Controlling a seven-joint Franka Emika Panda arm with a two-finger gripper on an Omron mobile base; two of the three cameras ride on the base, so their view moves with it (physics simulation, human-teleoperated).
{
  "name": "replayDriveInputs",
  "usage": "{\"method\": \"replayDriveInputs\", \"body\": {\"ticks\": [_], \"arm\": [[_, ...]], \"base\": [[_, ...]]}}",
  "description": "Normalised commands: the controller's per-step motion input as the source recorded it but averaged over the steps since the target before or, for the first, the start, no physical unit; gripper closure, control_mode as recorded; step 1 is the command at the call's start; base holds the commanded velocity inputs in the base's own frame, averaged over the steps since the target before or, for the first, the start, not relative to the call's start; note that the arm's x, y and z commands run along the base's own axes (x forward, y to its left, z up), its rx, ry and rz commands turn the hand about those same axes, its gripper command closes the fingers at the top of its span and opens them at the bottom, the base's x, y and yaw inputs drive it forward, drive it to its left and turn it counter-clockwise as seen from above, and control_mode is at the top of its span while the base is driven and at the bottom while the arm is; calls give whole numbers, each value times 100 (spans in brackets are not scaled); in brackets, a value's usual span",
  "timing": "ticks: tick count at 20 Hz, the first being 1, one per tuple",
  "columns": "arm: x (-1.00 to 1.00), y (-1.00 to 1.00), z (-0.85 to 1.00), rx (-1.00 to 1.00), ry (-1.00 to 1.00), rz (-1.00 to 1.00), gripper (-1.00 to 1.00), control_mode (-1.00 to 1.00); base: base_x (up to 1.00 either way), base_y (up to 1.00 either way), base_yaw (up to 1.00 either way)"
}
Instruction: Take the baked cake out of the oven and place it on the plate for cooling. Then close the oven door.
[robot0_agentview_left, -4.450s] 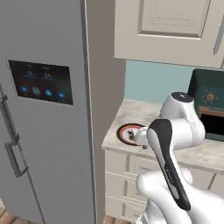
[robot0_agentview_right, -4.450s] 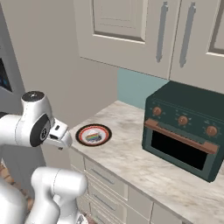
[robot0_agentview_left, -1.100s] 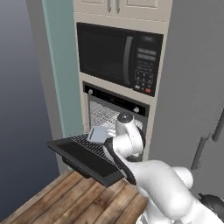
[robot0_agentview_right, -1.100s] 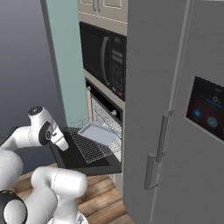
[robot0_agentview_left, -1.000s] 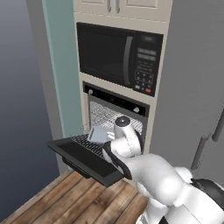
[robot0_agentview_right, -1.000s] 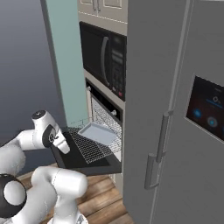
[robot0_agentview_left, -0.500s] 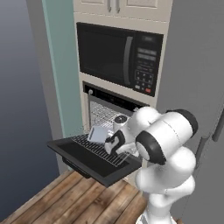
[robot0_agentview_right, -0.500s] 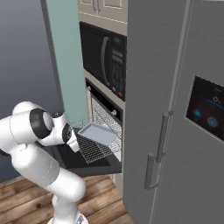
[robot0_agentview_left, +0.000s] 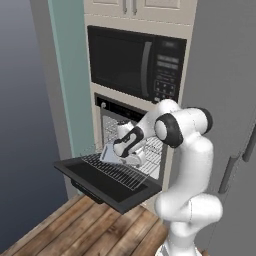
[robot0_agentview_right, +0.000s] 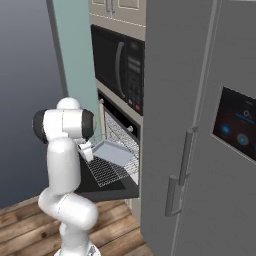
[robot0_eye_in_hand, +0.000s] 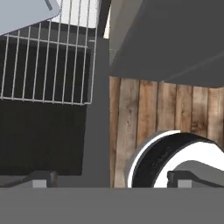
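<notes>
One oven (robot0_agentview_left: 131, 135) stood below one black microwave (robot0_agentview_left: 135, 62) in the tall cabinet, its pale cavity exposed; its single oven door (robot0_agentview_left: 105, 182), a flat glossy black panel, hung fully lowered; one wire rack (robot0_agentview_left: 117, 170) was drawn out over it, carrying one pale grey rectangular tray (robot0_agentview_right: 111, 150). One gripper (robot0_agentview_left: 131, 156) was spread wide and held nothing, just above the rack. Compared with half a second earlier, the arm stood more upright; the door and rack were unchanged.
</notes>
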Motion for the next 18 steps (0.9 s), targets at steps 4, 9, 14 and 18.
{"method": "replayDriveInputs", "body": {"ticks": [4,9,14,18], "arm": [[26,37,-69,-12,0,0,-100,-100],[-13,9,-77,-1,-13,-2,-100,-100],[56,0,-46,0,-12,0,-100,-100],[53,-1,-44,4,-17,1,-100,-100]], "base": [[0,0,0],[0,0,0],[0,0,0],[0,0,0]]}}
